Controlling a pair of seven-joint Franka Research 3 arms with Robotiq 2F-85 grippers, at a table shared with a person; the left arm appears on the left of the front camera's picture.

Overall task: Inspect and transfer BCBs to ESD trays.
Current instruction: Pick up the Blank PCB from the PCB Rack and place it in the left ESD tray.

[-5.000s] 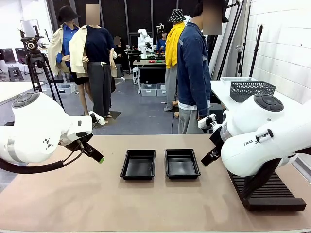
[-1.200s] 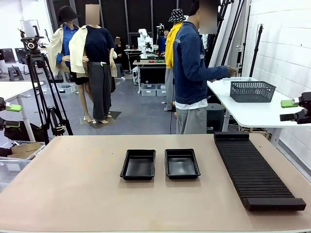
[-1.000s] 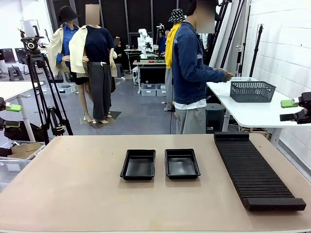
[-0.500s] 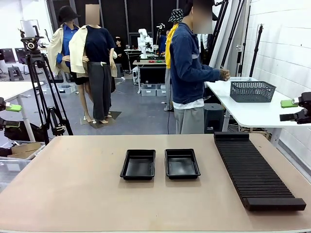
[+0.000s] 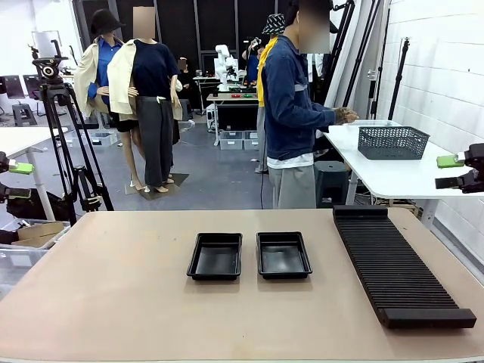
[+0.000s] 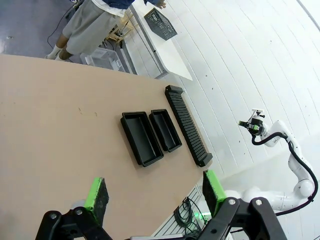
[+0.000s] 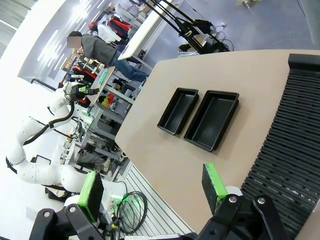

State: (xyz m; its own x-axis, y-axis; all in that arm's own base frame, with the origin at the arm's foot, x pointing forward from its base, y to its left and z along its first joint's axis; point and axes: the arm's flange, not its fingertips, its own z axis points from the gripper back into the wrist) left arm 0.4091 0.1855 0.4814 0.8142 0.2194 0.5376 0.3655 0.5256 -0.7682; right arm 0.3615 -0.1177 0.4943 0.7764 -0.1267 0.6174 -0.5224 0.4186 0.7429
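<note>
In the front view the two ESD trays (image 5: 215, 259) lie side by side in the middle of the tabletop (image 5: 113, 287). Their insides are bare, I think so that either arm can reach them once boards come. The ribbed rack (image 5: 397, 265) lies to their right. The person (image 5: 291, 113) at the far side is turned to a white side table (image 5: 378, 170) with a mesh basket (image 5: 392, 141). The left gripper (image 5: 17, 180) and the right gripper (image 5: 448, 172) are held out at the left and right edges, well apart from the trays, probably to leave the tabletop free. In the left wrist view the left gripper (image 6: 155, 192) has its jaws apart with nothing between them, and the trays lie far ahead. In the right wrist view the right gripper (image 7: 150, 192) is likewise spread and holds nothing, and the trays lie well apart from it, beside the rack.
</note>
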